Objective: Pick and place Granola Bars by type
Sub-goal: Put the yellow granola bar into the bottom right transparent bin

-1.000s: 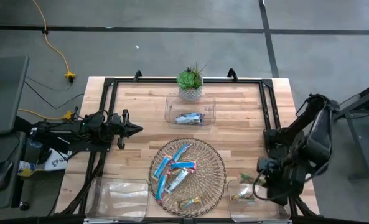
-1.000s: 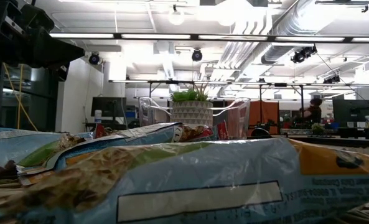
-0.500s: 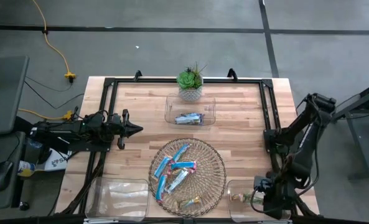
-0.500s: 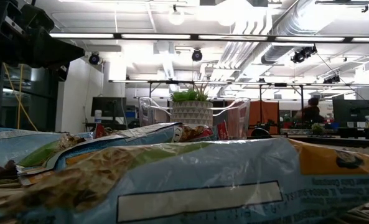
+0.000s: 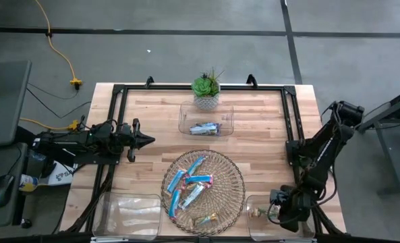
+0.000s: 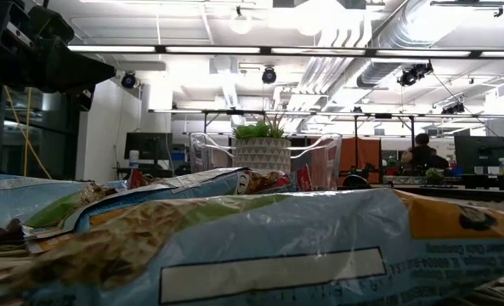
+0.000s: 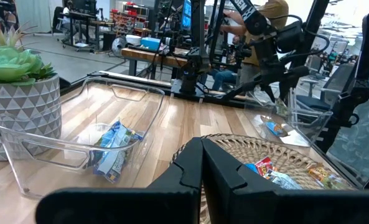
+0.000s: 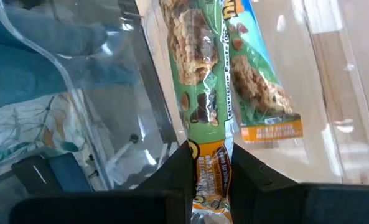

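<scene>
Several granola bars [image 5: 189,189] in blue and tan wrappers lie on the round wicker tray [image 5: 235,177] at the table's near middle. My right gripper [image 5: 275,210] is low over the clear bin [image 5: 253,229] at the near right, shut on a green-wrapped bar [image 8: 193,74]. A second green bar [image 8: 259,93] lies flat on that bin's floor. My left gripper [image 5: 149,140] waits shut at the table's left side, pointing level toward the right, and touches nothing. My right gripper pinches the green bar's orange end [image 8: 210,163] between its two fingers [image 8: 179,167]. The fingers slant down from above, and the bar runs on past them along their line, down into the bin beside the other green bar. Whether its far end touches the bin floor, I cannot tell.
A clear bin [image 5: 206,120] holding silvery-blue bars stands at the far middle, with a potted succulent [image 5: 206,88] behind it. Another clear bin [image 5: 129,214] sits at the near left. A black frame [image 5: 115,101] runs along the table's edges.
My right gripper has come down and toward the table's near edge with the green bar, from above the near right bin to low inside it, tipping steeper. It has stayed shut on the bar.
</scene>
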Action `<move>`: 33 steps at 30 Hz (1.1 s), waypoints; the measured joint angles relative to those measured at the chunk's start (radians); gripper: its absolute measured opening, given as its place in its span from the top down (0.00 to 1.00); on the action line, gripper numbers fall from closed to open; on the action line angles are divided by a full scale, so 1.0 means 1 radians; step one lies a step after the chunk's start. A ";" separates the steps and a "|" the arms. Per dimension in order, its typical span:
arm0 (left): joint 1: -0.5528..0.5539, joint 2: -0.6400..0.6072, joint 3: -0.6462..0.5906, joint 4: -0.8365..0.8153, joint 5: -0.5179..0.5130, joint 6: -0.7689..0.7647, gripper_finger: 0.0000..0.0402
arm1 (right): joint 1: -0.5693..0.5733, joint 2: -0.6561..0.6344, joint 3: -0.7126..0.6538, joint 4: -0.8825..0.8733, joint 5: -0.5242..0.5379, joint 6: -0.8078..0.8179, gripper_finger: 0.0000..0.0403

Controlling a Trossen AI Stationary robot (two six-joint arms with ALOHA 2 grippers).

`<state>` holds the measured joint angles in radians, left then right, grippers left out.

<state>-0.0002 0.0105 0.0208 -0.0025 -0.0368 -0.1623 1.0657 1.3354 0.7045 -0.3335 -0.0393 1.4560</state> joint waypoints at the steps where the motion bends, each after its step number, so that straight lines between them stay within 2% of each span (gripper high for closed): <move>1: 0.000 0.000 0.000 0.000 0.000 0.000 1.00 | -0.003 0.000 -0.002 -0.001 0.002 -0.004 0.86; 8: 0.000 0.000 0.000 0.000 0.000 0.000 1.00 | -0.028 0.000 -0.002 0.008 0.003 -0.092 0.86; 28: 0.000 0.000 0.000 0.000 0.000 0.000 1.00 | -0.034 0.000 -0.002 0.046 -0.047 -0.103 0.86; 33: 0.000 0.000 0.000 0.000 0.000 0.000 1.00 | -0.034 0.000 -0.001 0.074 -0.047 -0.082 0.79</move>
<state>-0.0004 0.0105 0.0210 -0.0025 -0.0368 -0.1623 1.0317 1.3357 0.7033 -0.2591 -0.0868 1.3740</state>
